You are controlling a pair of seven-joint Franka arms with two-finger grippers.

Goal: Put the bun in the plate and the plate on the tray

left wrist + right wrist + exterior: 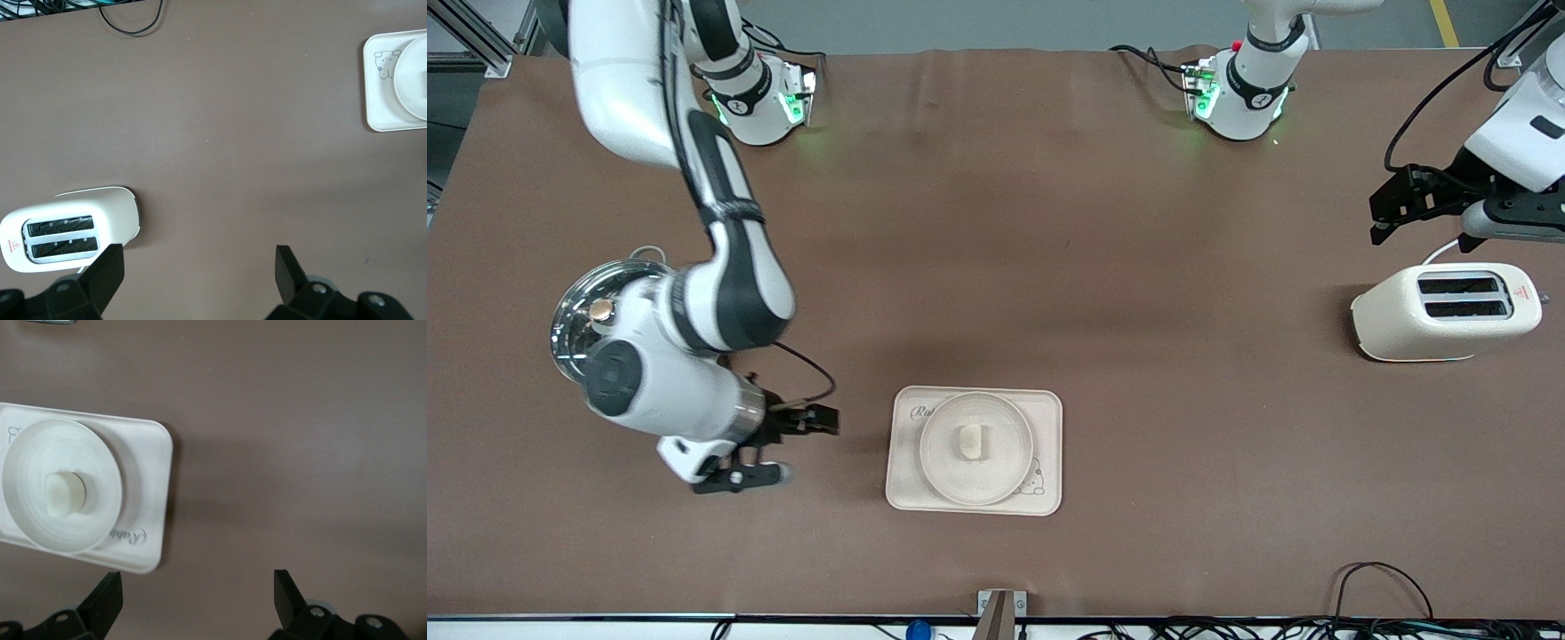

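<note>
- Already the bun [971, 442] lies in the middle of the plate [938, 462], and the plate sits on the tray [1049, 418], covering most of it.
- Taking the tray as the landmark: it lies flat on the brown table [996, 267], nearer to the front camera than the table's middle. Its bunny drawing [1035, 479] shows at the corner nearer the camera, toward the left arm's end, and part of its lettering [922, 412] peeks out from under the plate's rim.
- Beside the tray, toward the right arm's end of the table, the right gripper [783, 447] hangs over bare table with its fingers spread wide and nothing between them; it does not touch the tray.
- Farther from the tray on that same side, a pot with a glass lid [578, 307] stands partly hidden under the right arm.
- Well apart from the tray, toward the left arm's end and farther from the camera, stands a cream toaster [1445, 311] with two slots.
- Above the table just past the toaster, the left gripper [1392, 209] waits, fingers wide apart and empty.
</note>
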